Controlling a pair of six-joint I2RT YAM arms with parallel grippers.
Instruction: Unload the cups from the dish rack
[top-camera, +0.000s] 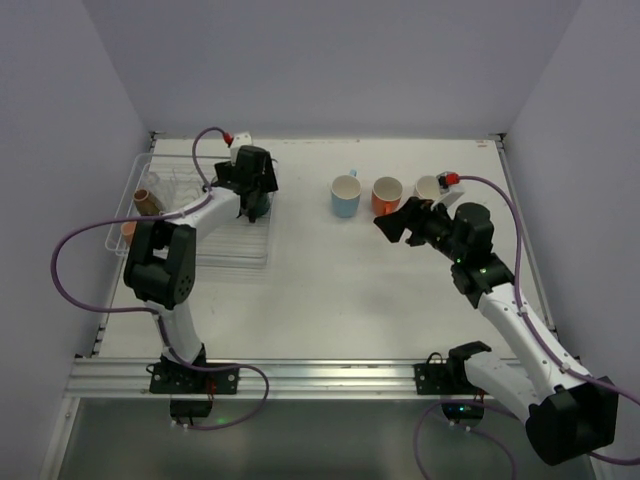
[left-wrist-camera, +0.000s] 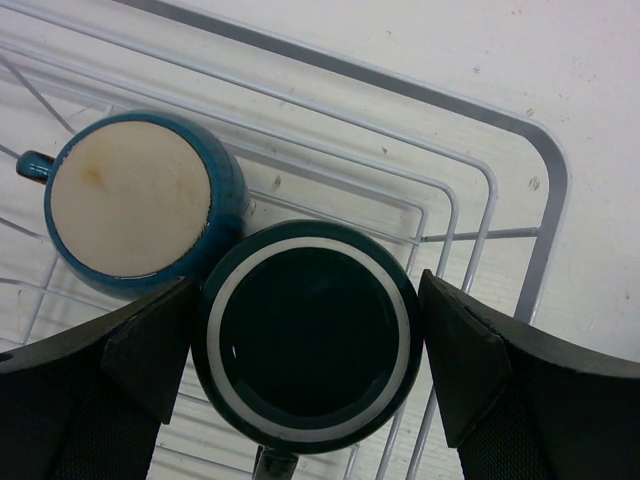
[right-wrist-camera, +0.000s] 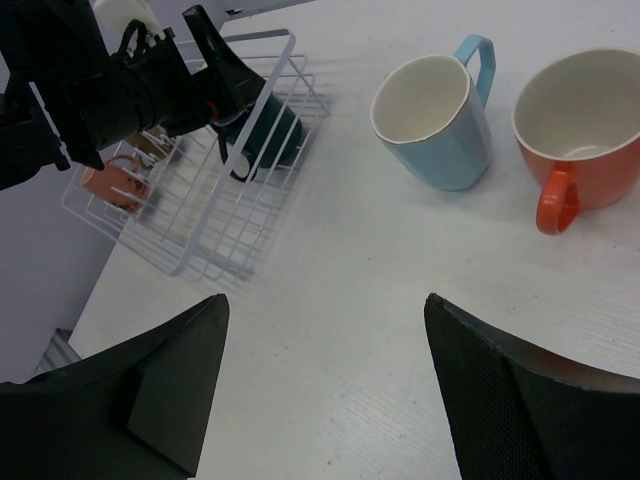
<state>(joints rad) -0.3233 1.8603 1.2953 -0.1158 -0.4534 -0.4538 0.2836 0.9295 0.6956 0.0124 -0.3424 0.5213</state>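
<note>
The wire dish rack (top-camera: 118, 215) stands at the table's left. My left gripper (top-camera: 256, 203) hangs over its right end, open. Its fingers straddle an upside-down dark teal cup (left-wrist-camera: 305, 335), close to both sides. A second upside-down teal cup (left-wrist-camera: 130, 195) with a beige base touches it on the left. A small brown cup (top-camera: 147, 200) and a small pink cup (top-camera: 128, 230) sit at the rack's left end. Light blue (top-camera: 345, 195), orange (top-camera: 387, 194) and white (top-camera: 428, 187) cups stand on the table. My right gripper (top-camera: 392, 225) is open and empty in front of them.
The rack's right rim (left-wrist-camera: 545, 200) runs just outside my left gripper's right finger. In the right wrist view the light blue cup (right-wrist-camera: 430, 120) and orange cup (right-wrist-camera: 580, 125) stand upright beyond the fingers, with the rack (right-wrist-camera: 210, 240) at far left. White walls enclose the table.
</note>
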